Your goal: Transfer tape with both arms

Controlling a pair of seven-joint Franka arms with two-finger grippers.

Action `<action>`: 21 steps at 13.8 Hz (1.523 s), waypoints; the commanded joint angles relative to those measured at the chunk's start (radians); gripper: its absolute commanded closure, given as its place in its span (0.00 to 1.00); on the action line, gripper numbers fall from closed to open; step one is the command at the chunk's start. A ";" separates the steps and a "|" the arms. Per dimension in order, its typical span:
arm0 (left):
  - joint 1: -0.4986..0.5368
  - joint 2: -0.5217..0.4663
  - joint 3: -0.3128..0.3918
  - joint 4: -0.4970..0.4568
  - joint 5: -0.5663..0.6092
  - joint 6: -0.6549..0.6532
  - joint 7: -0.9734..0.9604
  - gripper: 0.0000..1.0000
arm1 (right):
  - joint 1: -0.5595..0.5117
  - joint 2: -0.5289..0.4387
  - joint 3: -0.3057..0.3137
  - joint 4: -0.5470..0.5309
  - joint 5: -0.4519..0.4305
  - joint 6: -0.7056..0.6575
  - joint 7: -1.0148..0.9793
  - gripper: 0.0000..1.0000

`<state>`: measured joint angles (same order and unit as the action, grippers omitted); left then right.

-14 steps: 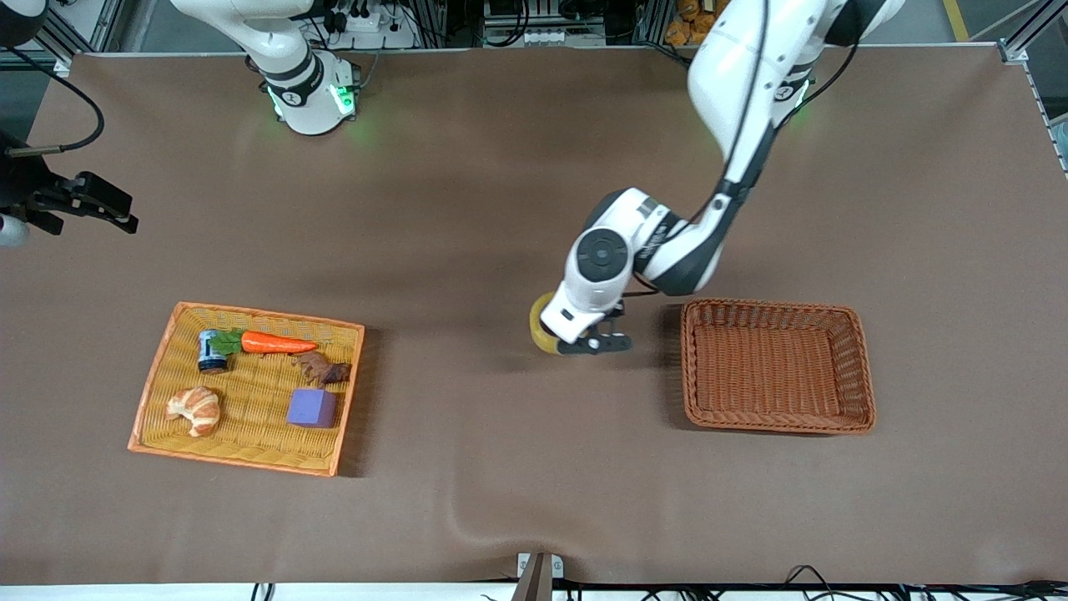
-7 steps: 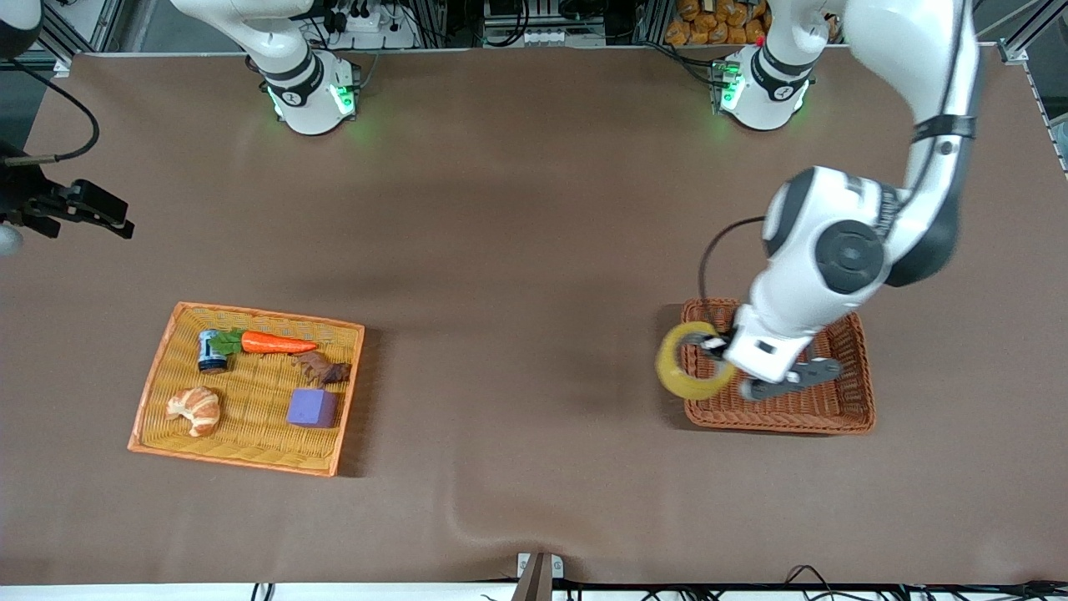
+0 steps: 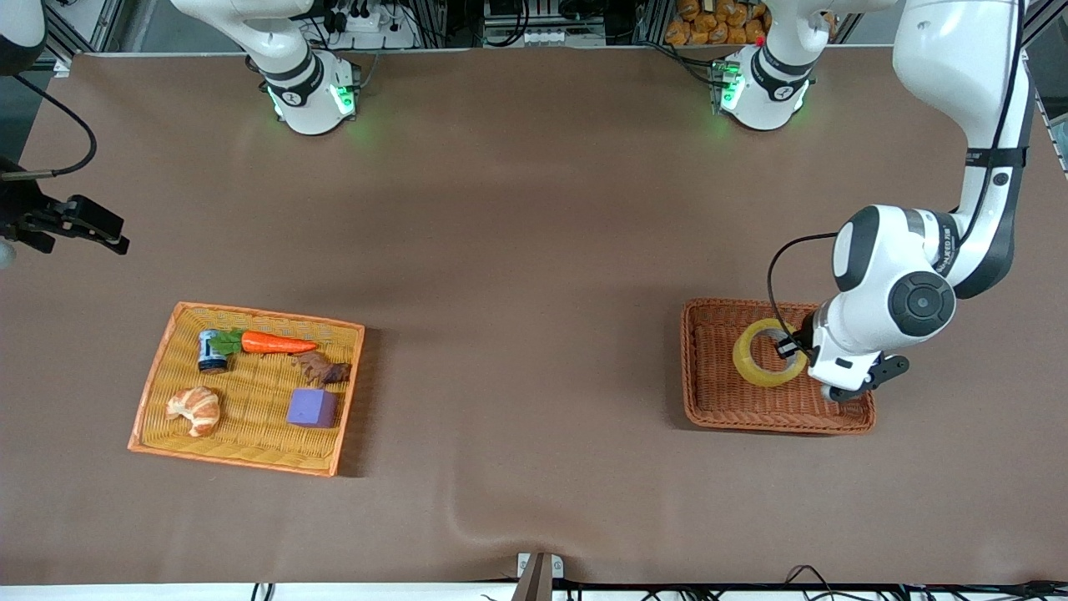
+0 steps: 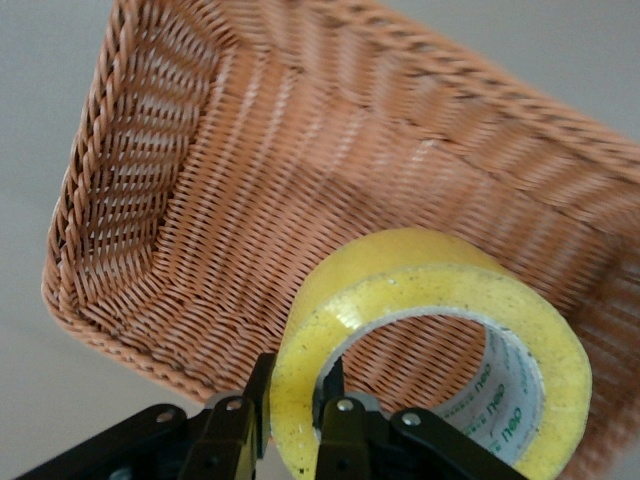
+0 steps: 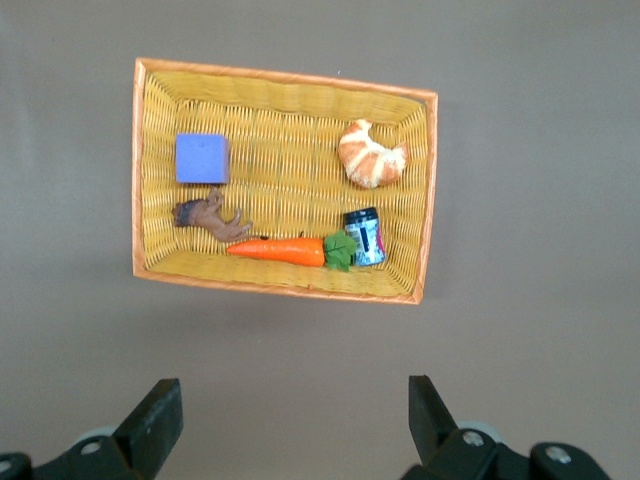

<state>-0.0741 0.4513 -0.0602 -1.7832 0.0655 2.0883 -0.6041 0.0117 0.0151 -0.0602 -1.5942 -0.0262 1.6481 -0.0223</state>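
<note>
The tape (image 3: 766,354), a yellowish ring with a grey core, hangs over the inside of the brown wicker basket (image 3: 859,417). My left gripper (image 3: 791,349) is shut on the roll's wall, one finger outside and one inside the ring. In the left wrist view the tape (image 4: 430,290) fills the space in front of the left gripper (image 4: 295,395), with the basket (image 4: 190,190) below it. My right gripper (image 3: 108,234) waits in the air at the right arm's end of the table. It is open and empty in the right wrist view (image 5: 292,398).
A yellow wicker tray (image 3: 158,392) toward the right arm's end holds a carrot (image 3: 275,342), a croissant (image 3: 194,409), a purple cube (image 3: 312,408), a small can (image 3: 210,351) and a brown toy figure (image 3: 324,369). The right wrist view looks down on this tray (image 5: 430,200). The brown basket holds nothing else.
My left arm has carried the tape from the middle of the table to over the brown basket. My right gripper has barely moved.
</note>
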 commanded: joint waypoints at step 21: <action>0.034 -0.442 -0.023 0.191 0.010 -0.388 0.355 0.00 | -0.026 0.009 0.011 0.023 -0.001 -0.005 0.013 0.00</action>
<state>-0.0529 0.0211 -0.0775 -1.5994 0.0908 1.7238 -0.3178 0.0024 0.0163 -0.0631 -1.5894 -0.0259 1.6566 -0.0145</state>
